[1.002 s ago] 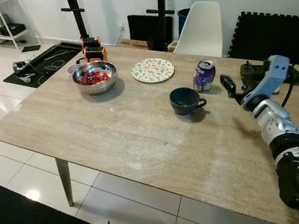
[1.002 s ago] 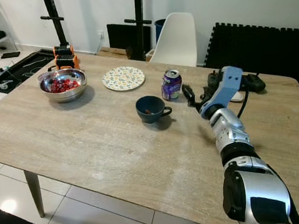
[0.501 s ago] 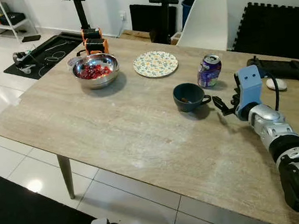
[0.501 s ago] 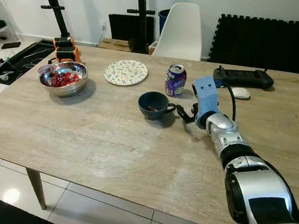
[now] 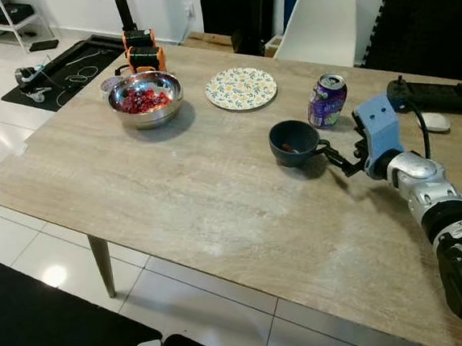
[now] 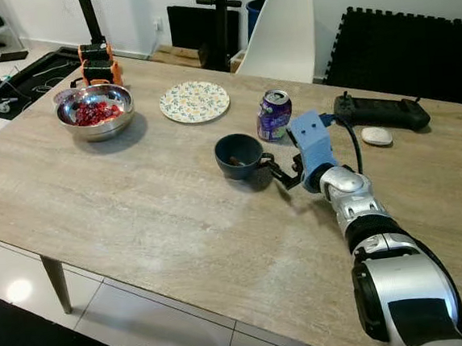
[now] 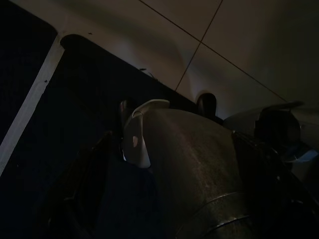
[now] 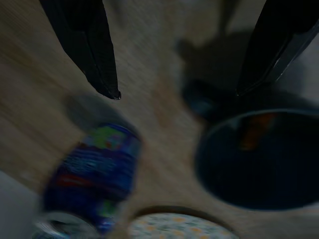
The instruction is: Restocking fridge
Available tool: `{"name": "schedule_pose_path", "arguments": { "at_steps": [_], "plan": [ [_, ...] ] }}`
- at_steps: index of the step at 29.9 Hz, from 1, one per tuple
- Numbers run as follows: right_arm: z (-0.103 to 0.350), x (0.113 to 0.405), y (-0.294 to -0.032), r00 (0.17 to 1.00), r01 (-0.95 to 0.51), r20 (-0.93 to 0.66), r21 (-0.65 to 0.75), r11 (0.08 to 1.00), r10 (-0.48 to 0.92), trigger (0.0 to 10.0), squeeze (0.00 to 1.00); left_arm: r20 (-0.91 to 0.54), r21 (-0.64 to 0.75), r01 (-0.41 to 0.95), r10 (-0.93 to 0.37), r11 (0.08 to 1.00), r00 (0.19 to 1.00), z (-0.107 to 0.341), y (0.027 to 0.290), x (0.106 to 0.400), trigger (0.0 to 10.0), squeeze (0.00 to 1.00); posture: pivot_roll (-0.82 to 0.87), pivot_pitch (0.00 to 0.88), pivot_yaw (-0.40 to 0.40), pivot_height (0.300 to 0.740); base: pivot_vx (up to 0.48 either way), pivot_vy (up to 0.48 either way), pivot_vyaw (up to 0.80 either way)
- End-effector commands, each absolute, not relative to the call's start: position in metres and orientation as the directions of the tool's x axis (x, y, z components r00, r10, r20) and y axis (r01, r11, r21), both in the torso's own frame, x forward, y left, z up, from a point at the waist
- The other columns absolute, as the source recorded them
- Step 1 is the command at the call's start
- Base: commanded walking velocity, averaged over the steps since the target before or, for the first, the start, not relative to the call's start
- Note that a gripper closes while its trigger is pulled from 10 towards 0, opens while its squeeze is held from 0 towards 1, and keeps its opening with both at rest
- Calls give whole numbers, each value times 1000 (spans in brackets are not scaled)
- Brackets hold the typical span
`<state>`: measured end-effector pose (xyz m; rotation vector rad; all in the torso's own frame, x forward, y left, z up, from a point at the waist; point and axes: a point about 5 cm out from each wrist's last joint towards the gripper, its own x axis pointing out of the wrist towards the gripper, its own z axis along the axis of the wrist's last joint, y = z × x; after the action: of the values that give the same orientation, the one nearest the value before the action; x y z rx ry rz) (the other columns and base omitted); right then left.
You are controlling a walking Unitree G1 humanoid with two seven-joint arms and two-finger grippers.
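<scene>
**Right gripper beside cup handle, can upright behind**

Right wrist view is blurred: the purple can [image 8: 89,174] and dark cup [image 8: 259,159] smear past the spread black fingers [image 8: 94,55]. On the table [image 5: 176,194], the can stands upright just behind the cup. The right gripper [image 5: 337,161] hovers empty at the cup's handle. Left wrist view is dark; its fingers' state cannot be told.

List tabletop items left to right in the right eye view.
Bowl → plate → cup → can → controller
</scene>
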<state>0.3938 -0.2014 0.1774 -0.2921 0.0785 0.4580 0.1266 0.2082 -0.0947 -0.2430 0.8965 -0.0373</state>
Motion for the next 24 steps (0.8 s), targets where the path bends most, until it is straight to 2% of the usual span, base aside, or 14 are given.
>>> {"name": "schedule_pose_path", "arguments": {
  "at_steps": [1, 24],
  "plan": [
    [178, 393, -193, 850, -526, -140, -245, 814, 507, 10000, 0, -804, -235, -68, -155, 970, 574, -101, 207, 109, 10000, 0, 73, 173, -52, 740, 0, 0, 0],
    [184, 388, -189, 731, -682, -144, -189, 707, 667, 10000, 0, -800, -233, -66, -153, 970, 581, -100, 207, 110, 10000, 0, 82, 173, -62, 740, 0, 0, 0]
  ]
}}
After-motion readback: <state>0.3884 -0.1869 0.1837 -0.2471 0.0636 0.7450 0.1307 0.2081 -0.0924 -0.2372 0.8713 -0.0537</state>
